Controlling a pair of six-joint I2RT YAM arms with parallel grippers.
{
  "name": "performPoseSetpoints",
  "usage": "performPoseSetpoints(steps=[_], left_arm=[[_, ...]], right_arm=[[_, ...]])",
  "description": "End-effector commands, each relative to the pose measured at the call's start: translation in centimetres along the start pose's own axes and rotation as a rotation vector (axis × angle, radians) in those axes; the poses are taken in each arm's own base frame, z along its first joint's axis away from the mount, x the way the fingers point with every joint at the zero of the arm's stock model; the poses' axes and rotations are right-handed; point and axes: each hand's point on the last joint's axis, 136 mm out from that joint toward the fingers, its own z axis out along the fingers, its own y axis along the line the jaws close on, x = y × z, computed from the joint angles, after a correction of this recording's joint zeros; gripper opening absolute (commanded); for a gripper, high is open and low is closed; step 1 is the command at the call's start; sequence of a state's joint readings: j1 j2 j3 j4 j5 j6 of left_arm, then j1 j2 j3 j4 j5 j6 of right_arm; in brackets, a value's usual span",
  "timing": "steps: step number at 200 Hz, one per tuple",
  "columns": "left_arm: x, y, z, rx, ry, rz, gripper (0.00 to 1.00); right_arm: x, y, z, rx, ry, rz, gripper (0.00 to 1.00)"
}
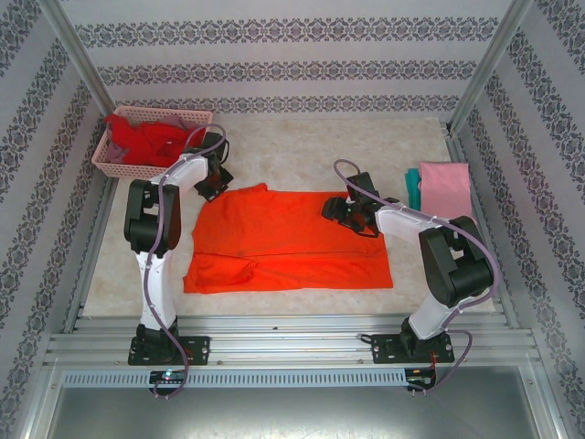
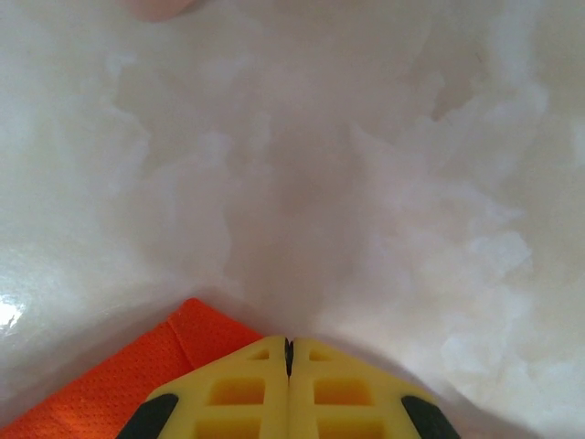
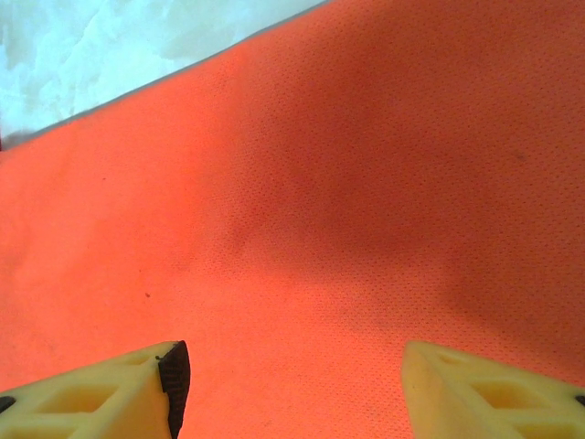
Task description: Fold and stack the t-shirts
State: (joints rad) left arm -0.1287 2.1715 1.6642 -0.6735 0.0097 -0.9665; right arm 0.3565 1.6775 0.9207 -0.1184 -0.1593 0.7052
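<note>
A bright orange t-shirt (image 1: 283,240) lies spread flat in the middle of the table. My left gripper (image 1: 212,183) hangs at its far left corner. In the left wrist view the yellow fingertips (image 2: 289,352) are pressed together, and the orange corner (image 2: 110,384) lies beside and under the left finger, with no cloth showing between the tips. My right gripper (image 1: 336,208) is over the shirt's far right part. It stands open (image 3: 297,384) just above the orange cloth (image 3: 347,201). A folded pink t-shirt (image 1: 446,187) rests on a teal one (image 1: 414,187) at the right.
A pink lattice basket (image 1: 114,165) at the back left holds red cloth (image 1: 151,137). Patterned walls and metal frame posts (image 1: 475,73) close in the table. A metal rail (image 1: 292,343) runs along the near edge by the arm bases.
</note>
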Motion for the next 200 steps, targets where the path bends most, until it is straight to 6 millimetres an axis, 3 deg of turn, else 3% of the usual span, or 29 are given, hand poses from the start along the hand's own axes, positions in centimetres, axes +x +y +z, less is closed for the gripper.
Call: performPoseSetpoints(steps=[1, 7, 20, 41, 131, 173, 200], left_arm=[[0.7, 1.4, -1.1, -0.041, 0.037, -0.018, 0.11], [0.4, 1.4, -1.7, -0.042, 0.021, -0.017, 0.20], [-0.2, 1.4, -2.8, -0.045, -0.005, -0.012, 0.29], [-0.4, 1.8, -3.7, -0.055, -0.025, -0.008, 0.32], [1.4, 3.3, 0.2, -0.114, 0.044, -0.014, 0.32], [2.0, 3.8, 2.1, -0.147, 0.077, -0.005, 0.23], [2.1, 3.8, 2.1, -0.144, 0.085, -0.009, 0.19]], right_arm=[[0.5, 0.1, 0.2, -0.009, 0.007, 0.006, 0.63], [0.4, 0.1, 0.1, -0.009, 0.005, 0.005, 0.63], [0.5, 0.0, 0.1, -0.006, 0.004, 0.005, 0.63], [0.6, -0.1, 0.2, -0.004, 0.007, 0.008, 0.63], [0.6, 0.1, 0.3, -0.011, 0.010, 0.004, 0.63], [0.7, 0.0, 0.3, -0.010, 0.010, 0.009, 0.63], [0.7, 0.0, 0.2, -0.009, 0.010, 0.010, 0.63]])
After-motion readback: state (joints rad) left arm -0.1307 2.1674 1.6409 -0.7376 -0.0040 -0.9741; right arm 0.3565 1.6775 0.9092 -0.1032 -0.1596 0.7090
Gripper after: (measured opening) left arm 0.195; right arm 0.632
